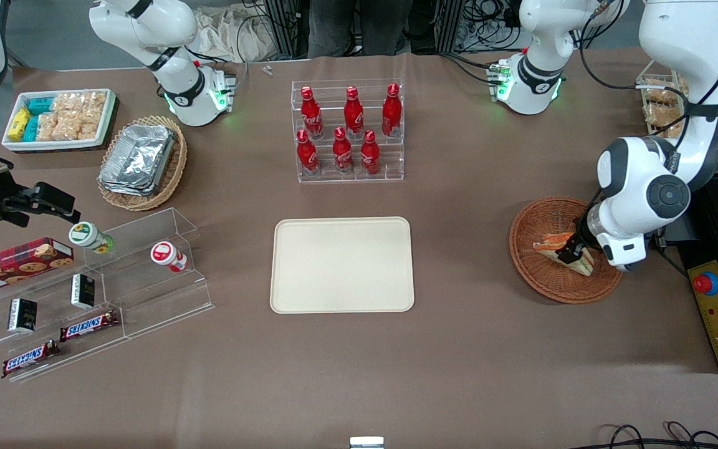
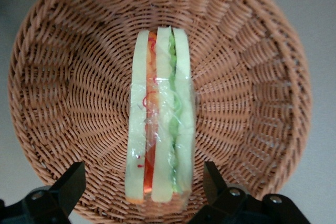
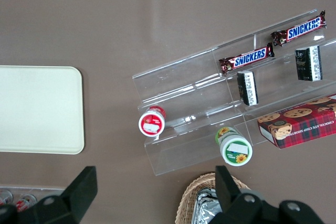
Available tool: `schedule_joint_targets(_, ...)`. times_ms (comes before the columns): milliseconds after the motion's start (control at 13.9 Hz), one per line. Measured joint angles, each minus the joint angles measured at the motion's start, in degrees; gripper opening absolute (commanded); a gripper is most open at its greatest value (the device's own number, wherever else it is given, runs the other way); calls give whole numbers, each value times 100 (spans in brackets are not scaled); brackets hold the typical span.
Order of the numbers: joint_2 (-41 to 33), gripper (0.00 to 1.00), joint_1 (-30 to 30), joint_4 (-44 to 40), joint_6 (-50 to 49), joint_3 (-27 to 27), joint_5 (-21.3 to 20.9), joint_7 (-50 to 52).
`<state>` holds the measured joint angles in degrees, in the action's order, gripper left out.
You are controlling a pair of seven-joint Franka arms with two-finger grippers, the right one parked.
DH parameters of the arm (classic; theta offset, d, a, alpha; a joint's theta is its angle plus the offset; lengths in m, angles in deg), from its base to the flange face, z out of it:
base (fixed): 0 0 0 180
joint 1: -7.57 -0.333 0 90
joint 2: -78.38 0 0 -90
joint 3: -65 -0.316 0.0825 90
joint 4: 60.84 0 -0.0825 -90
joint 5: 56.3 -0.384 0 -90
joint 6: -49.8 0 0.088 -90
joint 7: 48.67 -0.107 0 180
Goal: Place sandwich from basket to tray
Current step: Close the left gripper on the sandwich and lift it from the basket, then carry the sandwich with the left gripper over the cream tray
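The sandwich (image 1: 549,242), a wrapped triangular wedge with white bread and orange and green layers, lies in the round reddish-brown wicker basket (image 1: 546,284) toward the working arm's end of the table. My left gripper (image 1: 574,254) is still above the basket and open, one finger on each side of the sandwich's wide end with a gap to each. The left wrist view shows the sandwich (image 2: 160,114) on edge between the fingers (image 2: 73,179) of the gripper (image 2: 143,170), over the basket floor (image 2: 68,87). The cream-beige tray (image 1: 341,265) lies bare at the table's middle and also shows in the right wrist view (image 3: 37,108).
A clear rack of red bottles (image 1: 346,131) stands farther from the front camera than the tray. A clear stepped stand with snacks (image 1: 85,293), an oval basket of foil containers (image 1: 141,159) and a white bin of packets (image 1: 60,118) sit toward the parked arm's end. A yellow control box (image 1: 717,308) lies beside the basket.
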<state>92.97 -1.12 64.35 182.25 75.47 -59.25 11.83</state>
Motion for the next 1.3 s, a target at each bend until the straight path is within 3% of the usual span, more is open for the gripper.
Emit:
schedule_joint_targets(144,145,98,0,5,154,-3,0,0)
schedule_joint_targets(216,203,89,0,5,209,-3,0,0)
schedule_joint_targets(289,246,74,0,5,261,-3,-1,-1)
schedule_joint_targets(433,295,21,0,4,308,-3,-2,-4)
schedule_joint_targets(505,306,3,0,4,325,-3,-3,-6)
schedule_joint_targets(866,99,0,20,-117,156,49,-28,-42)
schedule_joint_targets(1299,-516,0,156,-1941,-2698,1035,-30,-591)
